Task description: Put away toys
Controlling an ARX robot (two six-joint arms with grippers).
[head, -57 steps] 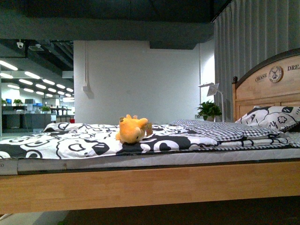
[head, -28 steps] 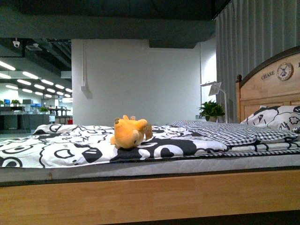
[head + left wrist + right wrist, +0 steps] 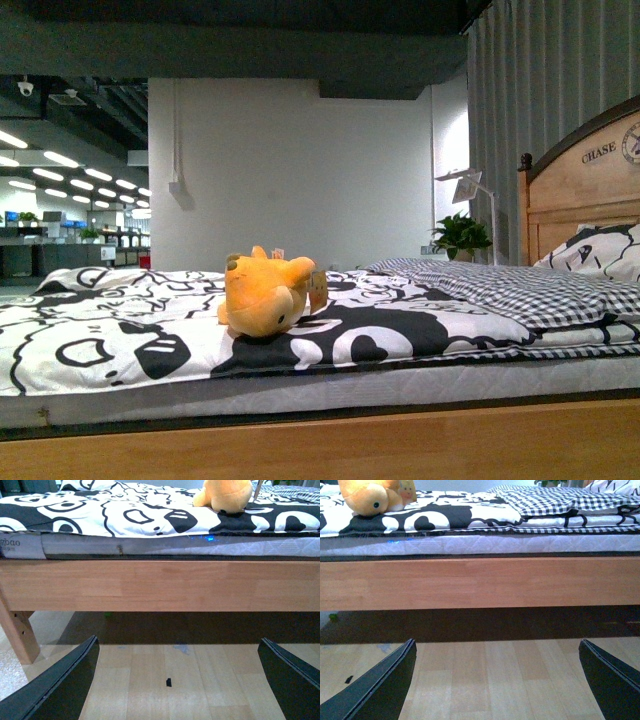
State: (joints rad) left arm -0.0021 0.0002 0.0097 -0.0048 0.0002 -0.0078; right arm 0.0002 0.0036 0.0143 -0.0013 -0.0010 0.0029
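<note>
On the left of the front view is the black-and-white bed cover [image 3: 100, 330]. The toy [image 3: 262, 295], a small orange-yellow plush animal, lies on it a little left of the middle. To the right come a checked blanket [image 3: 500, 290], a plant [image 3: 462, 235], and the wooden headboard [image 3: 590, 190] at the right edge.

The left gripper [image 3: 177, 641] hangs at about bed height, in front of the bed rail [image 3: 160, 585]. Its fingers are spread wide and hold nothing. The right gripper [image 3: 496, 642] is the same.

I think this step is getting near the toy. Next, an arm must rise over the rail, reach across the cover and close softly on the toy.
</note>
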